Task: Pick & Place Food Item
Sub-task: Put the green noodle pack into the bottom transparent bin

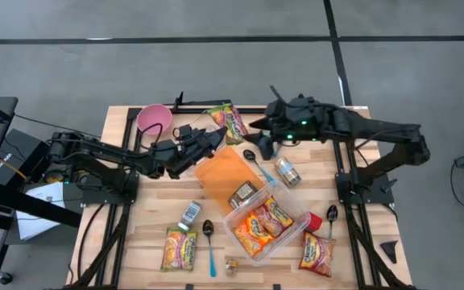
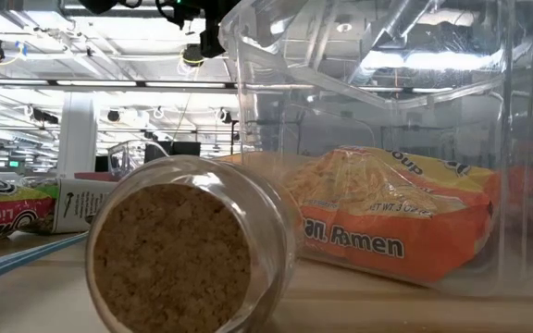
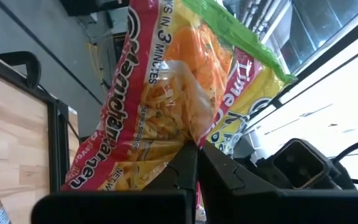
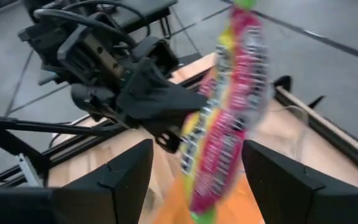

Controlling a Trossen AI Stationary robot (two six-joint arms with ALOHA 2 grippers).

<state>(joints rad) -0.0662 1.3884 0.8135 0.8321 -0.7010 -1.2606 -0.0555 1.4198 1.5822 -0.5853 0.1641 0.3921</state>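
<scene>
Closest to the table's front edge lie a small cork-stoppered glass jar (image 1: 232,265), a ramen packet (image 1: 179,248) toward the front-left and another packet (image 1: 317,252) toward the front-right, with a blue-handled spoon (image 1: 209,246) between the jar and the left packet. Just behind them sits a clear plastic bin (image 1: 295,231) holding two orange ramen packs (image 1: 263,225); in the low view the jar (image 2: 185,248) lies on its side, cork end toward the camera, right beside the bin (image 2: 378,139). An orange lid (image 1: 225,171) lies behind the bin near the table's middle, with a tin can (image 1: 287,171) to its right.

Farther back, the left gripper (image 1: 216,138) holds a pink-and-green ramen packet (image 1: 229,121) lifted above the table's rear-middle; its fingers (image 3: 185,171) are clenched on the packet's (image 3: 173,93) lower edge. The right gripper (image 1: 258,138) hangs just beside that packet, its fingers (image 4: 126,174) spread wide apart on either side of it (image 4: 225,134) without touching. A pink bowl (image 1: 154,119) sits near the rear-left corner.
</scene>
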